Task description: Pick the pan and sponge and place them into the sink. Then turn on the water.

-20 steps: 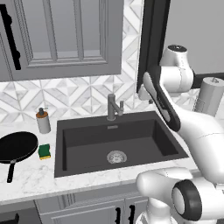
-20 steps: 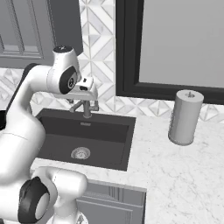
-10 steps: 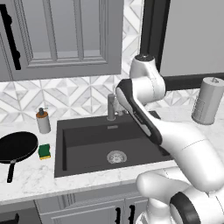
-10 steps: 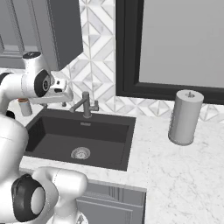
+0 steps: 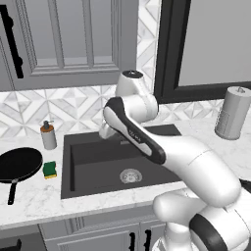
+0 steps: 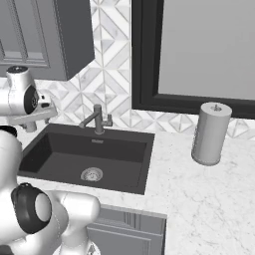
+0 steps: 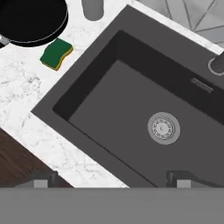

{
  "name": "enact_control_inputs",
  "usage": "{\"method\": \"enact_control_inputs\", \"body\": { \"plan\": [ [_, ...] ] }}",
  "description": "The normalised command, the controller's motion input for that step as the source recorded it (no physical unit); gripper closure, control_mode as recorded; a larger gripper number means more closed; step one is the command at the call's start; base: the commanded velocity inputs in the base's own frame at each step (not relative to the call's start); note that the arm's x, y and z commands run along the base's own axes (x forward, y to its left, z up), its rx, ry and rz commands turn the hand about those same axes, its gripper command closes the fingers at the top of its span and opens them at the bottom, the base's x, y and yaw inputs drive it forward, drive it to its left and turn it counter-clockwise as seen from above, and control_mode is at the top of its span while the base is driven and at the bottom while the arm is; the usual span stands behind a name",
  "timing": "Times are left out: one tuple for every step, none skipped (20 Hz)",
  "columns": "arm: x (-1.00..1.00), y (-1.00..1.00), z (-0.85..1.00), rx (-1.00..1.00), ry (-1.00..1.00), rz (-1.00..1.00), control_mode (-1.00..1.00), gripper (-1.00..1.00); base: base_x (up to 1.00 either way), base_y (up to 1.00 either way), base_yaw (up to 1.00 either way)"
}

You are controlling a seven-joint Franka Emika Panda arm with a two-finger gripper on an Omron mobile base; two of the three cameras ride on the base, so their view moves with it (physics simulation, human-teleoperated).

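The round black pan (image 5: 19, 164) lies on the counter left of the sink (image 5: 93, 147), its thin handle toward the front edge. Between pan and sink sits the green and yellow sponge (image 5: 49, 169). In the hand view the pan (image 7: 30, 19) and the sponge (image 7: 56, 53) are at the upper left and the dark sink (image 7: 100, 100) with its silver drain (image 7: 163, 128) spreads below. My gripper (image 7: 112, 181) hangs high over the sink, open, with nothing between its wide-apart tips. The grey faucet (image 6: 97, 118) shows no stream.
A grey soap dispenser (image 5: 48, 136) stands behind the sponge by the backsplash. A grey paper towel roll (image 6: 211, 133) stands on the counter right of the sink. Cabinets hang above the left counter, and a dark window frame runs behind the right side.
My arm has swung left across the sink, from beside the faucet's right toward the basin's left side. Pan, sponge and faucet have not moved.
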Motion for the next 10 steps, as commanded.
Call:
{"method": "enact_control_inputs", "body": {
  "plan": [
    [0.11, 1.0, -0.61, 0.0, 0.0, 0.41, -1.0, -1.0, 0.0, 0.0, 0.0],
    [0.11, 1.0, -0.61, 0.0, 0.0, 0.38, -1.0, -1.0, 0.0, 0.0, 0.0],
    [0.11, 1.0, -0.61, 0.0, 0.0, 0.34, -1.0, -1.0, 0.0, 0.0, 0.0],
    [0.12, 1.0, -0.61, 0.0, 0.0, 0.31, -1.0, -1.0, 0.0, 0.0, 0.0],
    [0.0, 1.0, -0.49, 0.0, 0.0, 0.21, -1.0, -1.0, 0.0, 0.0, 0.0],
    [0.0, 0.34, -0.06, 0.0, 0.01, 0.12, -1.0, -1.0, 0.0, 0.0, 0.0],
    [0.05, 0.09, 0.0, -0.05, 0.01, 0.0, -1.0, -1.0, 0.0, 0.0, 0.0],
    [0.0, 0.27, 0.0, -0.15, 0.0, 0.0, -1.0, -1.0, 0.0, 0.0, 0.0],
    [0.0, 0.28, -0.06, -0.15, 0.0, 0.0, -1.0, -1.0, 0.0, 0.0, 0.0],
    [0.21, 0.58, -0.25, -0.15, 0.0, 0.0, -1.0, -1.0, 0.0, 0.0, 0.0]
  ]
}}
